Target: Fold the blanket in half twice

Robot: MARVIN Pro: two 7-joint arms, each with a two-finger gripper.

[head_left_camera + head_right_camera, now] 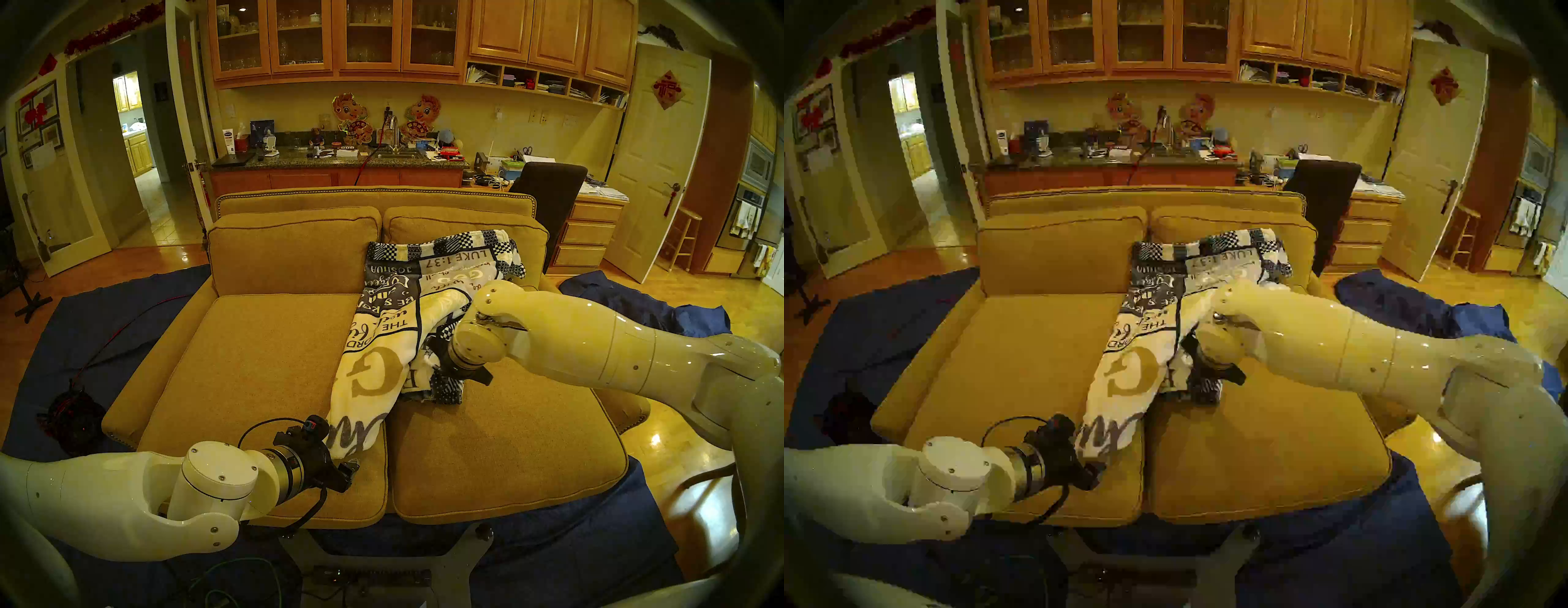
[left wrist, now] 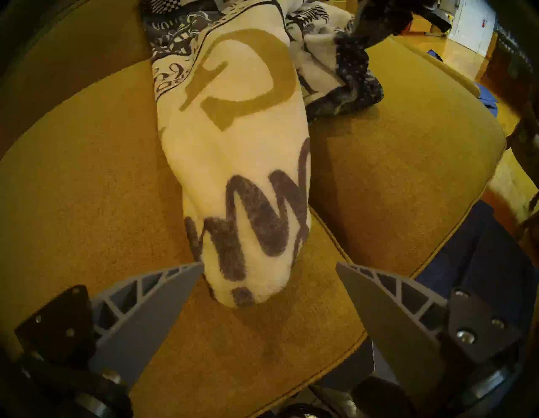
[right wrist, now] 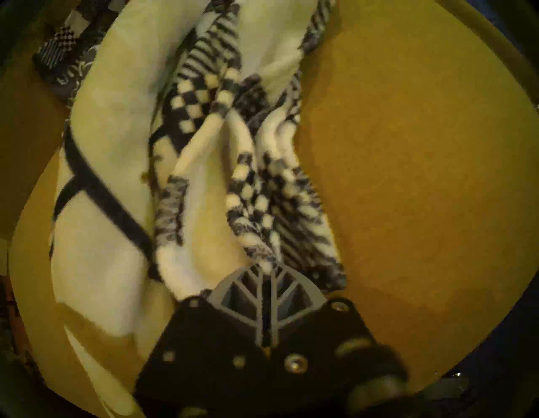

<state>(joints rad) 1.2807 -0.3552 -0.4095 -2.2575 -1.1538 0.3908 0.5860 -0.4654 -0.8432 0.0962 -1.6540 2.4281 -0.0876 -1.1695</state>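
Observation:
The blanket [image 1: 382,361] [image 1: 1132,373], cream with navy lettering and a checkered edge, lies bunched in a long strip on the sofa, from the right back cushion down to the front of the seat. My left gripper [image 1: 351,468] [image 2: 269,264] is open at the strip's near tip [image 2: 248,286], one finger on each side and low over the seat. My right gripper [image 3: 265,265] [image 1: 443,375] is shut on the blanket's checkered edge [image 3: 262,198] at the strip's right side. In the head views its fingers are hidden under the wrist.
The mustard sofa [image 1: 254,361] has two seat cushions with a seam between them [image 1: 387,458]. Plain dark blue cloths cover the floor at the left [image 1: 106,322] and right [image 1: 636,305]. A red cable coil [image 1: 76,420] lies on the left cloth. A dark chair [image 1: 547,199] stands behind the sofa.

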